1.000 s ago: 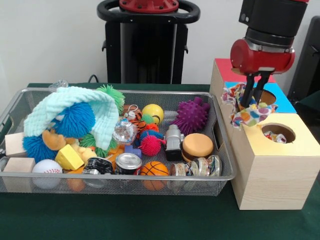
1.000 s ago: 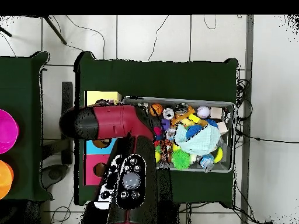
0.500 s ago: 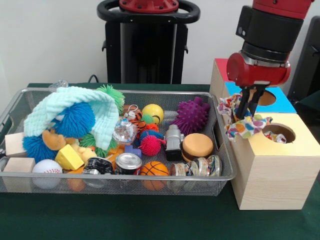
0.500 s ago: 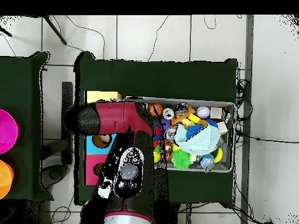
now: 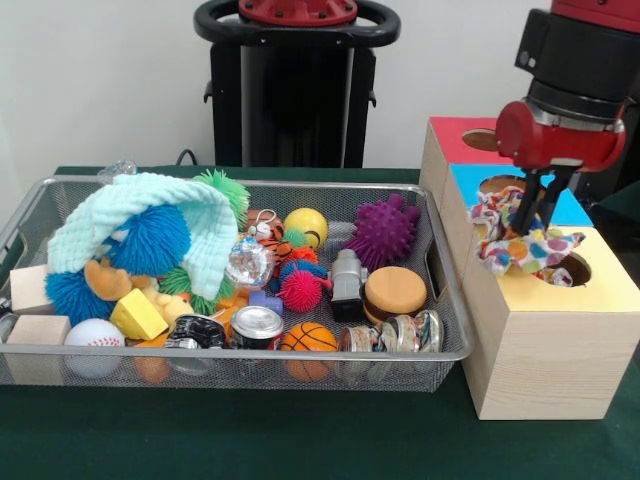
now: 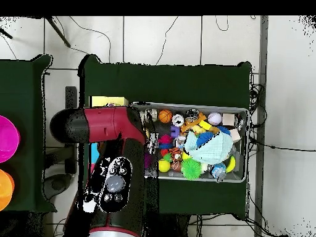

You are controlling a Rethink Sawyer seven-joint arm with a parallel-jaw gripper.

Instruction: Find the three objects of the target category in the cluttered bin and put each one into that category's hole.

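Observation:
My gripper [image 5: 533,212] hangs over the wooden box row at the right, shut on a white cloth with coloured spots [image 5: 520,245]. The cloth dangles just left of the round hole [image 5: 566,268] in the yellow-topped box [image 5: 600,290], and its lower end touches the hole's rim. A scrap of patterned fabric [image 5: 561,277] shows inside that hole. In the wire bin [image 5: 440,352] a mint knitted cloth [image 5: 150,212] drapes over a blue spiky ball [image 5: 150,240]. In the overhead view the red arm [image 6: 105,126] hides the gripper and most of the boxes; the mint knitted cloth [image 6: 210,145] shows in the bin.
Behind the yellow box are a blue-topped box [image 5: 570,208] and a red-topped box [image 5: 460,140], each with a hole. The bin holds several balls, a purple spiky ball [image 5: 383,230], a toy burger [image 5: 395,291], wooden blocks [image 5: 38,330] and cans [image 5: 256,326].
In the front view the gripper has carried the spotted cloth rightward, from the bin-side edge of the boxes to beside the yellow box's hole. The bin's contents have not moved.

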